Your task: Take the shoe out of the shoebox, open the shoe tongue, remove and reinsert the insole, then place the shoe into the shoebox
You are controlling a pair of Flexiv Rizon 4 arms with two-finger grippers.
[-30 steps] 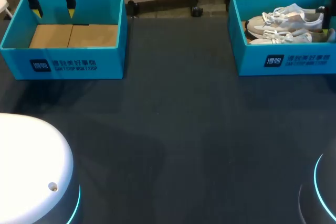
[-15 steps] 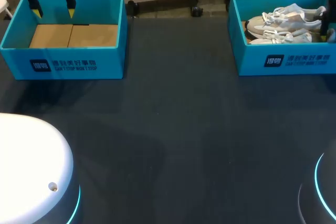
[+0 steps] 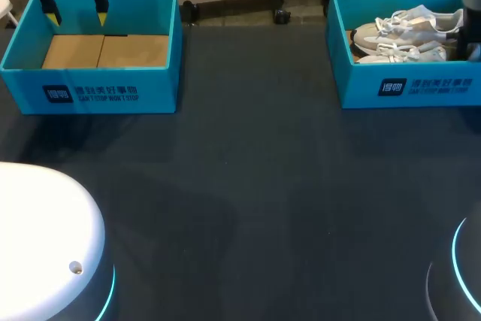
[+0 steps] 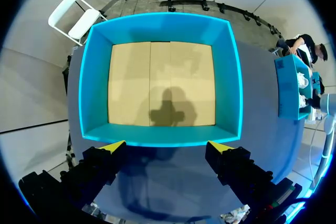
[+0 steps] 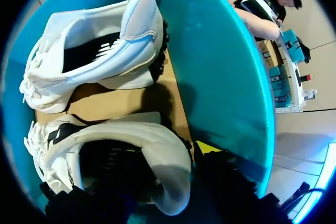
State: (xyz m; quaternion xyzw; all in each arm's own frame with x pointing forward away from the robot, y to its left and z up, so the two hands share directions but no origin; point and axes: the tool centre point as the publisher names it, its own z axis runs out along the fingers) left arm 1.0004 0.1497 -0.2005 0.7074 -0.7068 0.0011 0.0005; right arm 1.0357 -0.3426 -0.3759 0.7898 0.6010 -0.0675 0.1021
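Two white shoes lie in the teal shoebox (image 3: 406, 89) at the back right: the far shoe (image 3: 406, 26) and the near shoe (image 3: 402, 52). My right arm (image 3: 471, 20) comes down over the box's right end, hiding the heels. In the right wrist view my right gripper (image 5: 173, 166) straddles the heel of the near shoe (image 5: 121, 140). One yellow fingertip (image 5: 207, 148) stands outside the heel by the box wall (image 5: 220, 66); the other finger is lost in the dark shoe opening. The far shoe (image 5: 100, 45) lies ahead. My left gripper (image 3: 76, 14) (image 4: 168, 145) hangs open.
A second teal box (image 3: 90, 92) stands at the back left, holding nothing but its cardboard floor (image 4: 160, 82). My left gripper hovers above its rim. Dark tabletop (image 3: 248, 186) stretches between and in front of the two boxes.
My right arm has come further in from the right edge over the shoebox's end. Neither shoe has shifted. The left arm has kept still.
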